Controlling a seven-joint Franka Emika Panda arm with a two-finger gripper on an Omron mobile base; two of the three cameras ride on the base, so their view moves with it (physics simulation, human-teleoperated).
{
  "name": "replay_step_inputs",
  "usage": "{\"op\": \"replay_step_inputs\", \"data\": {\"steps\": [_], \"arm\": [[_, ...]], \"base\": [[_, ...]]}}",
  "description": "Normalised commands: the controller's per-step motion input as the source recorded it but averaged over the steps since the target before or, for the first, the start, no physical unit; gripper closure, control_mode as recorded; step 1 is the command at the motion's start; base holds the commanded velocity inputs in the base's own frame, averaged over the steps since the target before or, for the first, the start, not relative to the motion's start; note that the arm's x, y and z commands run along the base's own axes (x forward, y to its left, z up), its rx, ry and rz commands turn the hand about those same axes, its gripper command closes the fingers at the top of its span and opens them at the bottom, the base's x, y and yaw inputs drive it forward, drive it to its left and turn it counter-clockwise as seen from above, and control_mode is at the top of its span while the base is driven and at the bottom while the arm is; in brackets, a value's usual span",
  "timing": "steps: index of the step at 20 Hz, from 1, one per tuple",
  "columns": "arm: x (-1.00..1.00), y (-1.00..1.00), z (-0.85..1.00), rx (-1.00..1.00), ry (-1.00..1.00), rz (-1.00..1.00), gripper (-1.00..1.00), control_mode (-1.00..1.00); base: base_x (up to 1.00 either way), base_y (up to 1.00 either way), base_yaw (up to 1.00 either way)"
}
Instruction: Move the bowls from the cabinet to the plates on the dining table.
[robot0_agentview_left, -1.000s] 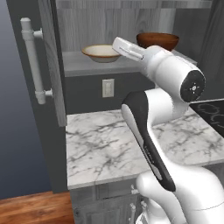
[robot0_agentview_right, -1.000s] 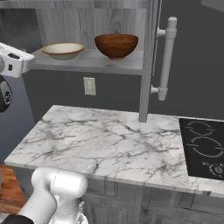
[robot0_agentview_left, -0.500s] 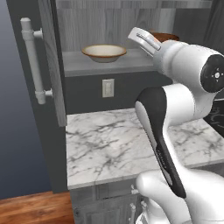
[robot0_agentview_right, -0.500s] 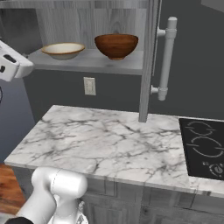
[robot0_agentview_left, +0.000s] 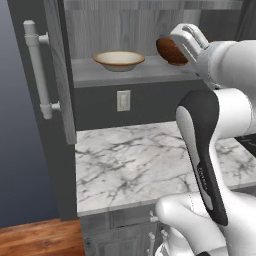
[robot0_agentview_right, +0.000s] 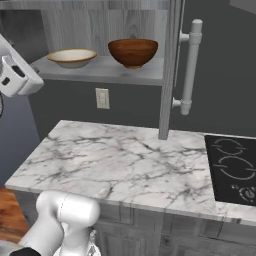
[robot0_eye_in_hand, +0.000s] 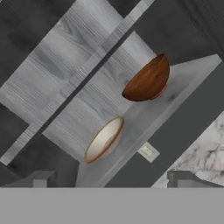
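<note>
tool: the tool (robot0_agentview_left: 189, 36) is raised to shelf height in front of the open cabinet (robot0_agentview_right: 172, 65), jaws spread as wide as they go, nothing between them
step: reaching for the first bowl; neither is lifted yet
wood bowl (robot0_agentview_right: 133, 52): upright on the cabinet shelf (robot0_agentview_right: 100, 70), nearest the tool (in the left base view the tool partly covers it)
beige bowl (robot0_agentview_left: 119, 60): on the same shelf, beside the wood bowl, apart from it
next move: by my reading, bring the rolled hand (its view is tilted) level with a bowl's rim, put one finger inside and one outside, then close
surface (robot0_agentview_right: 125, 165): marble top below the shelf, with a stove (robot0_agentview_right: 232, 167) at its right end
plates: no plate or dining table to be seen from here, so a drive is likely after the pick
writing: none readable; the wall outlet (robot0_agentview_right: 102, 98) is blank
</note>
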Motion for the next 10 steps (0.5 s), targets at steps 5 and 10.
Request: {"op": "replay_step_inputs", "data": {"steps": [5, 10], "arm": [[0.16, -0.38, -0.19, 0.12, 0.01, -0.05, -1.0, -1.0], [0.06, -0.28, -0.21, 0.1, -0.04, -0.1, -1.0, -1.0]], "base": [[0.0, 0.0, 0.0], [0.0, 0.0, 0.0]]}}
